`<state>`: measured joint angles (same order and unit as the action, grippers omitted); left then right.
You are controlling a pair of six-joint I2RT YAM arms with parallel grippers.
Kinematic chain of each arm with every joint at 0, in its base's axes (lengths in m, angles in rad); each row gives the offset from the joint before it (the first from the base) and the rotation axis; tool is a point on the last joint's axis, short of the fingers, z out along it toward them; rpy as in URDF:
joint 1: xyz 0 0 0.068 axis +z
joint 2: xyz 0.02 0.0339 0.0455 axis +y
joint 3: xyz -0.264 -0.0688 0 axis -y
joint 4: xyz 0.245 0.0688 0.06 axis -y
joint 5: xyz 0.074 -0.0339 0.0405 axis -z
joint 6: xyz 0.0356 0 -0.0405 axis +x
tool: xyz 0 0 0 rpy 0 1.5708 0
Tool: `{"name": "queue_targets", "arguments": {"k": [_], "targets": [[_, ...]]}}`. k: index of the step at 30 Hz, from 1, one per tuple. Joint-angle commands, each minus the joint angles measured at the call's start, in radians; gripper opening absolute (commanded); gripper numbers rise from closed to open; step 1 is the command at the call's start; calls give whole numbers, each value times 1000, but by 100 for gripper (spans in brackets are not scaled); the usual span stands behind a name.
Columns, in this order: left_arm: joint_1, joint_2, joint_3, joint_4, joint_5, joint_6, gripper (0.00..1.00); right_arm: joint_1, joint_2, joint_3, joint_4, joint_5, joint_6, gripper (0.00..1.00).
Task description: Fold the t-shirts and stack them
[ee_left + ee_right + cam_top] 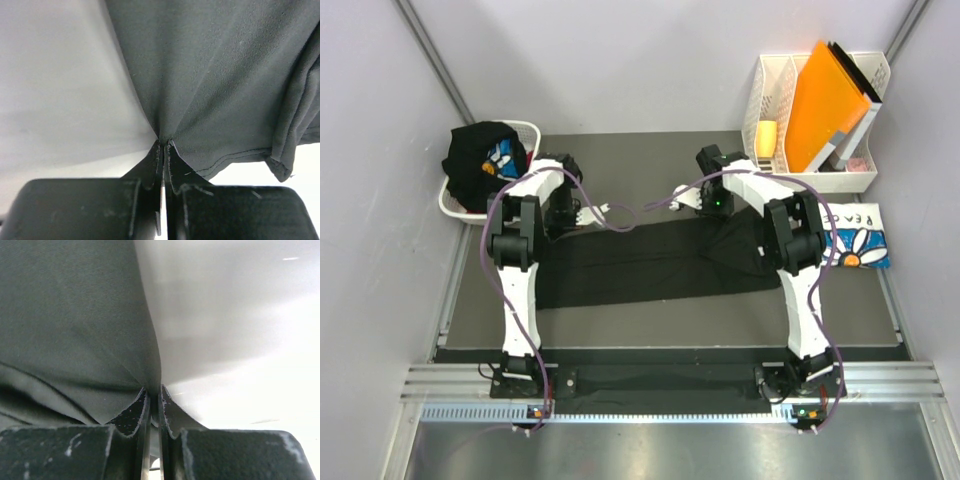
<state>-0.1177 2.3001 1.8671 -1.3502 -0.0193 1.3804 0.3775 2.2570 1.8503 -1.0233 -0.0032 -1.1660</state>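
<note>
Across the bench (pixel 660 320) lies the big item: a black tee (pixel 650 265), stretched left to right in a long band, its far edge drawn up where the two arms meet it. I'd call that one mid-fold: narrowed lengthwise, not yet brought down to a square. Back left, the basket (pixel 448 200) holds a printed tee (pixel 480 160), bunched and unfolded, so that is work waiting. Far right, beside the right arm, a white tee (pixel 860 238) sits folded flat on the bench. That's one done, and the likely base of the stack. Now the small stuff: the left end effector (pixel 164 146) is pinched tight on the black tee's cloth, with fabric fanning up from the tips. The right end effector (pixel 154 390) is clamped on that same tee. Roughly a third of the way, I'd say.
</note>
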Motion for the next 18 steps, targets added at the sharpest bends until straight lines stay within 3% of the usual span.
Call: {"name": "queue_targets", "arguments": {"k": [1, 6, 18], "targets": [[10, 38, 43, 149, -54, 3, 0, -12, 55, 49, 187, 31, -20, 0], [9, 81, 101, 184, -54, -24, 0, -18, 68, 55, 224, 46, -14, 0], [-11, 56, 55, 333, -82, -63, 0, -25, 62, 40, 253, 46, 3, 0]]}}
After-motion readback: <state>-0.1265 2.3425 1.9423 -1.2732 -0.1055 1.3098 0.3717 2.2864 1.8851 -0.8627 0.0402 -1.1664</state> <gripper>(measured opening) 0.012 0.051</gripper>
